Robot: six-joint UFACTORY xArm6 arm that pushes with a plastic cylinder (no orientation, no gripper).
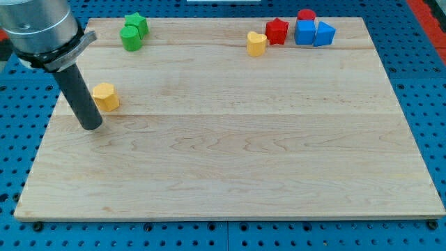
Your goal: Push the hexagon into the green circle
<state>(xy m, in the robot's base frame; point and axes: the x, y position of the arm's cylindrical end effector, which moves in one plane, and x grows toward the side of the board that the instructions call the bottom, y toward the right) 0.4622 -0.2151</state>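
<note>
A yellow hexagon block [106, 96] lies on the wooden board near the view's left. A green circle block [130, 37] stands at the view's top left, touching a green star block [138, 24] just above and to its right. My tip [91, 125] rests on the board just below and to the left of the hexagon, close to it; I cannot tell whether it touches. The rod rises from the tip towards the view's top left.
At the view's top right stand a yellow heart block [256, 43], a red star block [277, 31], a red round block [306, 15], a blue square block [304, 32] and a blue triangle block [323, 33]. The board's left edge [43, 132] is near my tip.
</note>
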